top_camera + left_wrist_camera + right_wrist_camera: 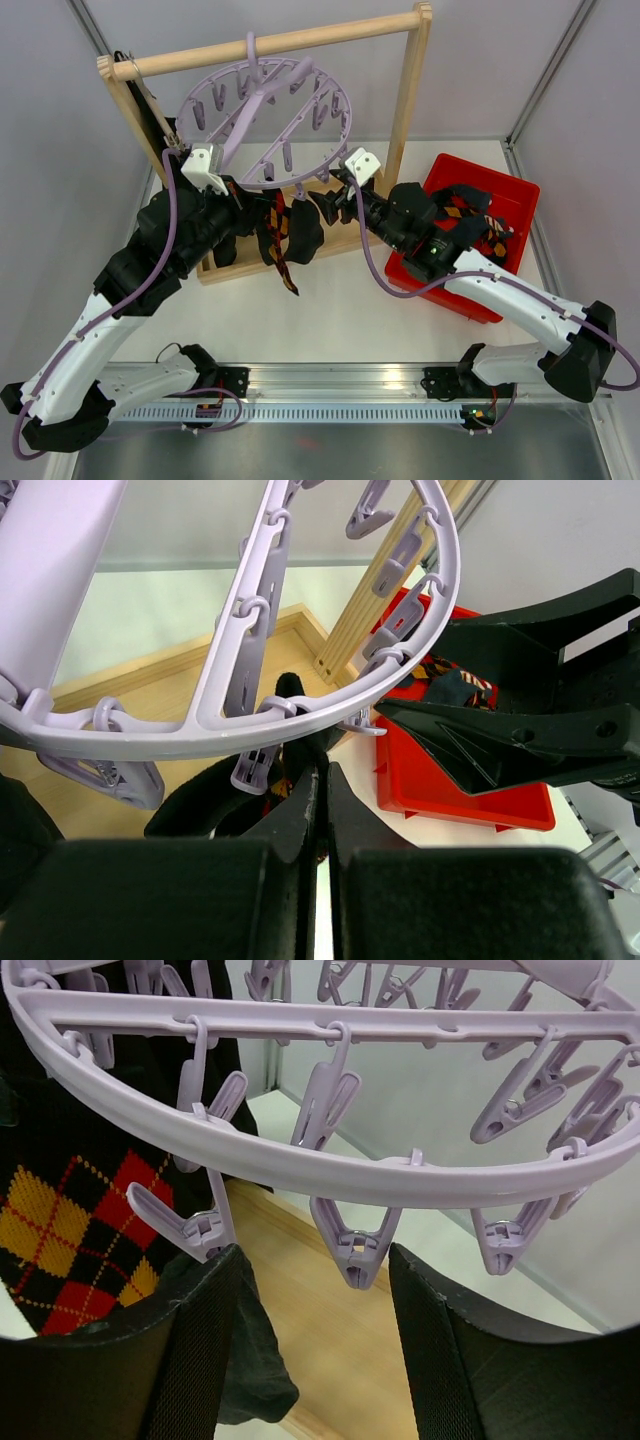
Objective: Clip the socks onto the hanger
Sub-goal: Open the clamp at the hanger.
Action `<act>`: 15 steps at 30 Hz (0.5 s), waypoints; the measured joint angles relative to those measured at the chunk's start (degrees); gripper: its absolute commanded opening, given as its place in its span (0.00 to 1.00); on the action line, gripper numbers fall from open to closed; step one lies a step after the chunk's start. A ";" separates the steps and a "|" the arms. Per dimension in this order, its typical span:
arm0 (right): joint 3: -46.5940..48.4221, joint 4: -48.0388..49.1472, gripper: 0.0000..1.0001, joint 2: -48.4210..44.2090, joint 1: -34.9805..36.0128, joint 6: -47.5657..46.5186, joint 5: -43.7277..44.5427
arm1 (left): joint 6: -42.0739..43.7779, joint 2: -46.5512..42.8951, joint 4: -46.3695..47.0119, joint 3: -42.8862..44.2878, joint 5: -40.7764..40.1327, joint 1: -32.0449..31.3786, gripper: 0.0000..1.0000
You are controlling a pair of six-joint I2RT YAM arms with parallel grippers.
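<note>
The lilac hanger (pixel 243 118) hangs by its hook from the wooden rail. An argyle sock (pixel 283 255) with black parts hangs from my left gripper, not yet clipped to the hanger's near rim. My left gripper (pixel 265 208) is under that rim. In the left wrist view its fingers (pixel 322 770) are pressed together on the argyle sock's (pixel 195 795) top edge, just below the ring (pixel 330 705). My right gripper (pixel 315 1255) stands open, its fingers either side of an empty clip (pixel 355 1255) and apart from it. The sock's black part (pixel 250 1370) hangs by its left finger, the argyle part (pixel 70 1230) further left.
The wooden rail frame (pixel 300 38) stands at the back, its base board (pixel 330 1340) under the hanger. A red bin (pixel 505 195) with more socks (pixel 465 210) sits at the right, beside my right arm. Grey walls close in both sides.
</note>
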 measured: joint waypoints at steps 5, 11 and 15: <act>0.00 1.20 0.68 0.24 0.61 -0.72 3.37 | 0.00 0.00 0.00 0.00 0.00 -0.02 0.02; 0.00 2.80 0.68 0.24 0.61 -1.18 6.03 | 0.00 0.00 0.00 0.00 0.00 -0.02 0.02; 0.00 3.30 0.68 0.39 0.61 -1.51 6.62 | 0.02 0.00 0.00 0.00 0.02 -0.02 0.02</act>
